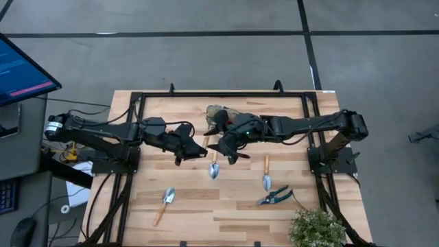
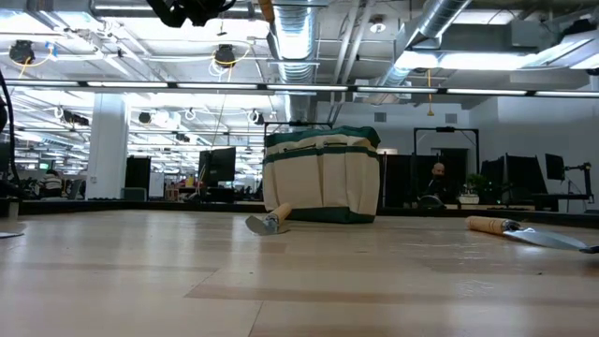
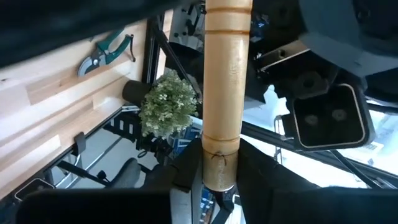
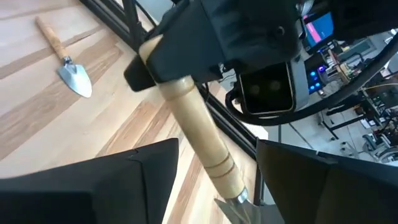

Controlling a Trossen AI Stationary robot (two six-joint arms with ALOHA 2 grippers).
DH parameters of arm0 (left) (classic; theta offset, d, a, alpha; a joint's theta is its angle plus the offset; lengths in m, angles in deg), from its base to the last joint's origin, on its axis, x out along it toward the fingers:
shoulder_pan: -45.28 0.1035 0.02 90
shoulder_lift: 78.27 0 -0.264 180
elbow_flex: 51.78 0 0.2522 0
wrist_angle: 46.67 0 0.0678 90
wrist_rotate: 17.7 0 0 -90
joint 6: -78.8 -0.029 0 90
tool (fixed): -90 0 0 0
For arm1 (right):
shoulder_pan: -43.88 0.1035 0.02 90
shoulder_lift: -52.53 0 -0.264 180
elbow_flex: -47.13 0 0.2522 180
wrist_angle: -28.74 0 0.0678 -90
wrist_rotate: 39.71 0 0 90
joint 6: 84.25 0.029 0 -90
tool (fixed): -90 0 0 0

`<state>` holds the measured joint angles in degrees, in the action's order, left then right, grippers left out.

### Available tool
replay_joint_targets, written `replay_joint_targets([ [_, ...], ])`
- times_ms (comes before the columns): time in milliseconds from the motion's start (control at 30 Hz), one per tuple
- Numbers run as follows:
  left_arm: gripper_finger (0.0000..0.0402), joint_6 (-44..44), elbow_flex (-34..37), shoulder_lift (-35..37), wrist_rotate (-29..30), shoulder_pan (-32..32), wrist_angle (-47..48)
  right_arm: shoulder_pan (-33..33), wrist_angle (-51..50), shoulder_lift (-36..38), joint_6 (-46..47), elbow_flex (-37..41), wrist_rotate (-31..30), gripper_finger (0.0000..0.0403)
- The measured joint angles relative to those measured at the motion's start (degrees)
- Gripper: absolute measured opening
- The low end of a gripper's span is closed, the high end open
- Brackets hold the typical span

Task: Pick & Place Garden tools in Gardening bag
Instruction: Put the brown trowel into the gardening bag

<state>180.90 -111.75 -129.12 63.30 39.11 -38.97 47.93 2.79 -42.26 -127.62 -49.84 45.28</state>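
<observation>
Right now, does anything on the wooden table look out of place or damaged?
Nothing looks damaged. Only the silver-bladed trowel with a wooden handle is odd: it hangs above the table, left gripper shut on its handle, right gripper open around it.

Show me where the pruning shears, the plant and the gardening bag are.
pruning shears point(image 1: 276, 197): high view, at the pivot.
plant point(image 1: 317, 228): high view, middle of the leaves.
gardening bag point(image 2: 323, 180): low view, beige front wall.
</observation>
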Motion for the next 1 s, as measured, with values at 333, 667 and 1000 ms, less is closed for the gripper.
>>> replay_joint_targets([
  [333, 0.0068, 0.61, 0.02, -0.13, -0.39, -0.04, -0.53, 0.92, 0.93, -3.27, -1.77, 0.02, -4.77, 0.0199],
  [667, 0.0068, 0.36, 0.02, -0.53, -0.49, -0.04, -0.89, 2.29, 1.11, -3.09, -2.23, 0.02, -9.9, 0.0109],
  [1000, 0.0068, 0.01, 0.02, -0.72, -0.09, 0.52, -0.92, 3.22, 1.21, -3.12, -2.45, 0.11, -12.49, 0.0112],
])
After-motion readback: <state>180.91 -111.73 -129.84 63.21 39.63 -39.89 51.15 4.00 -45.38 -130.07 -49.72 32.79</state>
